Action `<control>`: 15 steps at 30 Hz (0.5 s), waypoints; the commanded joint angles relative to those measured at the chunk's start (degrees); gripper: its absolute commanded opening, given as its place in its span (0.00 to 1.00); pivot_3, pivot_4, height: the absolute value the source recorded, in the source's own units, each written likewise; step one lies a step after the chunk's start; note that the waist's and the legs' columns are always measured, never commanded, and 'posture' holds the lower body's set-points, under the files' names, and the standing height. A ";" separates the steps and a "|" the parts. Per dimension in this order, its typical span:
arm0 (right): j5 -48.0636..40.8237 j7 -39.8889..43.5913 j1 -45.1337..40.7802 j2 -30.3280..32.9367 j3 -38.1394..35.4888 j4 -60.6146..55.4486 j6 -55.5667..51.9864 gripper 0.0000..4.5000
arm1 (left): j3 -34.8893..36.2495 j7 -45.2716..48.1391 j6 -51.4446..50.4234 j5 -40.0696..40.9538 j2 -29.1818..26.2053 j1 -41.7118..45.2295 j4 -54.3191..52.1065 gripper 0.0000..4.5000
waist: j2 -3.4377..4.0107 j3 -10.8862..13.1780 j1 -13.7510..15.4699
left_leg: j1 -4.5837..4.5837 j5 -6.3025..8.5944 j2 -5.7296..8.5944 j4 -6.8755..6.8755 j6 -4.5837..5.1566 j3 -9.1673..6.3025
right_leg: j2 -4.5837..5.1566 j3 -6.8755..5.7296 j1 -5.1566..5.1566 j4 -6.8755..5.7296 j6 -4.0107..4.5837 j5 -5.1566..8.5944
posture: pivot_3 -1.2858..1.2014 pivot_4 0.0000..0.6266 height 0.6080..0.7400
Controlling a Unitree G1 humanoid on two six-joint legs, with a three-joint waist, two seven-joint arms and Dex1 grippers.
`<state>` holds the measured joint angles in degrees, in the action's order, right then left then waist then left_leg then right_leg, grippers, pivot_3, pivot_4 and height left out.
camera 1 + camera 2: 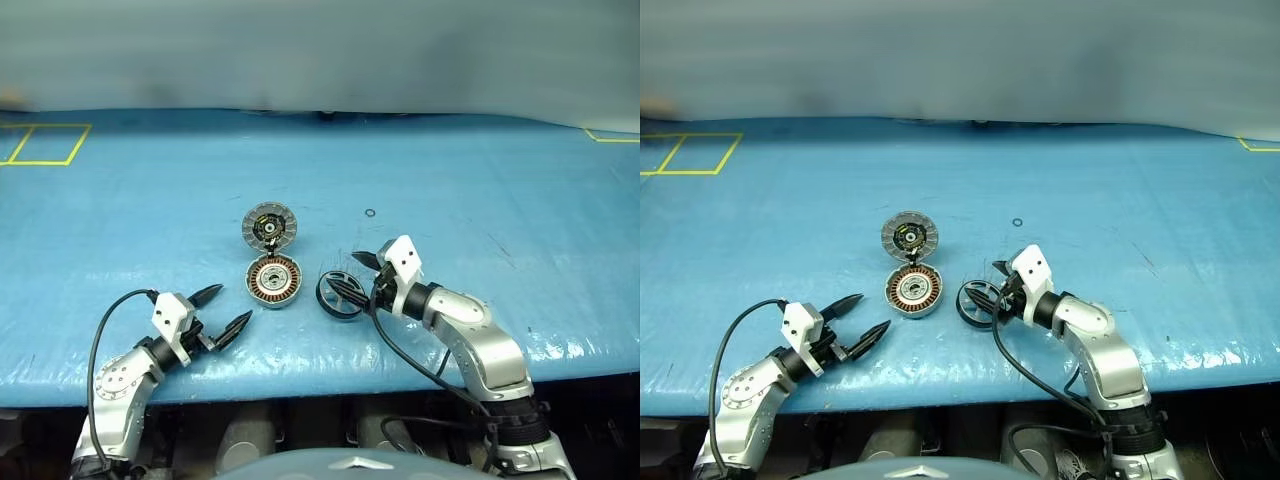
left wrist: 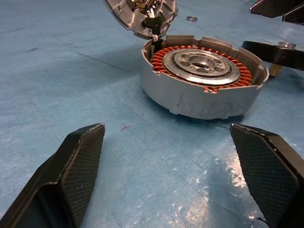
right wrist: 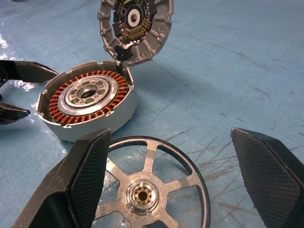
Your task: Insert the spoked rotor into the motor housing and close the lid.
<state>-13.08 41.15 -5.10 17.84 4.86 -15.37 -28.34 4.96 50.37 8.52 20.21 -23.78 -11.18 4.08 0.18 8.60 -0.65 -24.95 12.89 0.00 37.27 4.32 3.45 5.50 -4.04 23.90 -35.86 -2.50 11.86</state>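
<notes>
On the blue table (image 1: 480, 200) we see the housing (image 1: 274, 281) lying with its copper coils facing up, near the front edge. The lid (image 1: 269, 227) stands tilted open at the housing's far rim, joined to it there by a small black hinge piece, its inner face towards us. The rotor (image 1: 340, 295) lies flat on the table just to the right of the housing, apart from it.

Our right tool (image 1: 357, 276) hovers over the rotor with its fingers (image 3: 83, 175) spread wide, one on each side of the wheel, gripping nothing. Our left tool (image 1: 222, 310) sits to the left of the housing and nearer the front edge, its fingers (image 2: 78, 168) also wide apart and empty, pointing towards the housing.

A small ring (image 1: 370, 213) lies farther back on the table.
</notes>
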 commanded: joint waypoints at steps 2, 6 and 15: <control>-2.43 0.53 0.80 0.63 -0.46 -0.60 1.95 0.94 | 0.33 2.86 2.18 1.52 -0.36 0.38 -0.47 1.00 | -0.02 0.01 0.06 | 0.00 0.00 0.01 0.01 0.00 0.00 | 0.01 0.01 -0.01 0.01 0.01 -0.01 | 0.52 0.24 1.00; -3.67 0.63 1.33 0.45 -0.18 0.17 2.06 0.94 | 0.11 3.96 2.35 1.98 0.25 0.33 -0.25 1.00 | -0.03 0.01 0.09 | -0.01 0.00 0.01 0.01 0.01 0.00 | 0.02 0.01 -0.01 0.01 0.20 -0.12 | 0.52 0.24 1.00; -7.08 0.69 2.83 0.24 -1.26 2.59 1.58 0.94 | -0.46 4.36 3.02 1.45 1.25 0.10 0.83 1.00 | -0.05 0.02 0.11 | 0.00 0.00 0.01 0.02 0.01 -0.01 | 0.01 0.00 -0.02 0.01 0.20 -0.12 | 0.52 0.24 1.00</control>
<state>-18.69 41.42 -2.68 17.84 4.56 -11.93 -27.63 4.07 54.56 10.50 21.33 -22.63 -10.94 4.92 0.13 8.62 -0.54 -24.96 12.89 0.01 37.29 4.33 3.45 5.51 -4.04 23.88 -35.85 -2.31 11.74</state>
